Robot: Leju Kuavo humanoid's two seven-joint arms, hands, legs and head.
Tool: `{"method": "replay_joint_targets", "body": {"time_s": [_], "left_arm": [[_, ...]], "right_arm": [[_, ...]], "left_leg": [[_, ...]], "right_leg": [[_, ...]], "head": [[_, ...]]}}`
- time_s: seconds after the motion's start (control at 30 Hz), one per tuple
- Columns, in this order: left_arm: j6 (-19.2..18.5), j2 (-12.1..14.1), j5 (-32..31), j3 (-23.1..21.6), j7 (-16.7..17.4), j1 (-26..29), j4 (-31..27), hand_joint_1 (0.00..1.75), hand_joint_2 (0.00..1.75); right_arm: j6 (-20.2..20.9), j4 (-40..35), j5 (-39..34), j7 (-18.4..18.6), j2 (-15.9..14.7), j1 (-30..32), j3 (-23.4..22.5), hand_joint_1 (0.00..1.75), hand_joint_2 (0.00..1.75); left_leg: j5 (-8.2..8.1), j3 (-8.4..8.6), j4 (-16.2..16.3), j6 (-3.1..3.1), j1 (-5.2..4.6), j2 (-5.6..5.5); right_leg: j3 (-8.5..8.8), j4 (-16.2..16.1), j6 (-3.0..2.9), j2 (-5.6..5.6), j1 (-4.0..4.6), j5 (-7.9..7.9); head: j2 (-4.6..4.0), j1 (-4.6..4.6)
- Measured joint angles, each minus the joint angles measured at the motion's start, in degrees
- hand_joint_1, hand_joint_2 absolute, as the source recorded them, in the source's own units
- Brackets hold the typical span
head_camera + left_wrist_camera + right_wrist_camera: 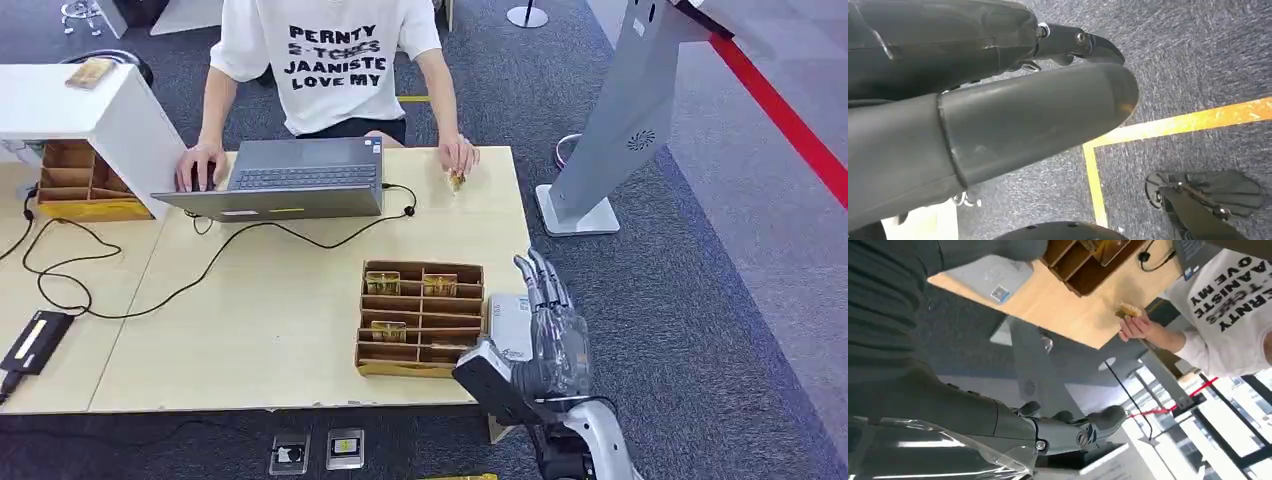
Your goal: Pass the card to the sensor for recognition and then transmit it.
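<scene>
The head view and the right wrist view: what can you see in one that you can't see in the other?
Only the head view has the small black box at the table's left edge. Only the right wrist view has bright windows behind the grey stand. Both share the right hand, the white card beside the wooden divider box, the light wooden table, the grey stand and the person in a white printed shirt.
</scene>
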Motion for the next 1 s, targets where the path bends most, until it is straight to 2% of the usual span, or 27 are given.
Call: {"method": "replay_joint_targets", "body": {"time_s": [0.07, 0.13, 0.17, 0.2, 0.23, 0.27, 0.3, 0.33, 0.77, 1.0], "left_arm": [[0.00, 0.00, 0.04, 0.00, 0.00, -0.02, 0.00, 0.00, 0.00], [0.00, 0.04, 0.33, 0.00, 0.00, 0.02, 0.00, 0.00, 0.00], [0.00, 0.04, 0.37, 0.00, -0.02, 0.02, 0.00, 0.00, 0.00], [-0.02, 0.04, 0.37, 0.00, 0.00, 0.01, 0.00, 0.00, 0.00], [-0.02, 0.04, 0.39, -0.02, 0.00, 0.01, 0.00, 0.00, 0.00], [-0.06, 0.07, 0.44, -0.02, -0.02, 0.01, 0.00, 0.00, 0.00], [-0.09, 0.07, 0.46, -0.02, 0.00, 0.01, 0.00, 0.00, 0.00], [-0.13, 0.07, 0.46, -0.02, -0.02, 0.01, 0.00, 0.00, 0.00], [-0.17, 0.07, 0.90, -0.02, 0.00, 0.00, 0.00, 0.00, 0.00], [-0.17, 0.07, 1.05, -0.02, -0.02, 0.00, 0.00, 0.00, 0.00]], "right_arm": [[-0.09, 0.02, -4.38, -1.14, -0.15, 0.18, 0.42, 1.75, 1.75], [-0.26, 0.02, -7.61, -2.43, -0.15, 0.32, 0.55, 1.03, 1.75], [-0.48, 0.02, -9.55, -3.19, -0.15, 0.35, 0.57, 0.96, 1.75], [-0.75, 0.02, -11.60, -4.03, -0.15, 0.38, 0.57, 0.54, 1.75], [-0.96, 0.02, -13.80, -4.92, -0.15, 0.41, 0.59, 0.23, 1.75], [-1.09, 0.00, -15.07, -5.44, -0.15, 0.45, 0.59, 0.23, 1.75], [-1.16, 0.00, -15.84, -5.80, -0.15, 0.46, 0.61, 0.05, 1.75], [-1.20, 0.00, -16.21, -5.95, -0.15, 0.46, 0.61, 0.00, 1.75], [-1.16, 0.00, -16.73, -6.25, -0.15, 0.45, 0.63, 0.00, 1.75], [-0.31, 0.00, -10.05, -3.35, -0.15, 0.39, 0.85, 0.00, 1.75]], "left_leg": [[0.00, 0.00, 0.00, 0.00, 0.00, 0.00], [0.01, -0.01, 0.00, 0.00, -0.01, -0.01], [0.01, -0.01, 0.00, 0.00, 0.00, -0.01], [0.01, 0.00, 0.00, 0.00, 0.00, -0.01], [0.01, 0.00, 0.00, 0.00, -0.01, -0.01], [0.01, 0.00, 0.00, 0.00, -0.01, -0.01], [0.01, 0.00, 0.00, 0.00, 0.00, -0.01], [0.01, 0.00, 0.00, 0.00, 0.00, -0.01], [0.01, 0.00, 0.00, 0.00, 0.00, -0.01], [0.01, 0.00, 0.00, 0.00, 0.00, -0.02]], "right_leg": [[0.00, 0.00, 0.00, 0.00, -0.01, 0.00], [0.00, 0.00, 0.00, -0.01, -0.01, 0.00], [0.00, 0.00, 0.00, -0.01, -0.01, 0.00], [0.00, 0.00, 0.00, 0.00, -0.01, 0.00], [0.00, 0.00, 0.00, 0.00, -0.01, 0.00], [0.00, 0.00, 0.01, 0.00, -0.01, 0.01], [0.00, 0.00, 0.00, 0.00, -0.01, 0.01], [0.00, 0.00, 0.00, 0.01, -0.01, 0.01], [0.01, 0.00, 0.00, 0.00, -0.01, 0.01], [0.01, 0.00, 0.00, 0.00, 0.00, 0.01]], "head": [[0.00, -0.02], [0.00, -0.02], [0.00, -0.02], [0.00, -0.02], [0.00, -0.04], [0.00, -0.02], [0.00, -0.02], [0.00, -0.02], [0.00, -0.02], [0.00, -0.02]]}}
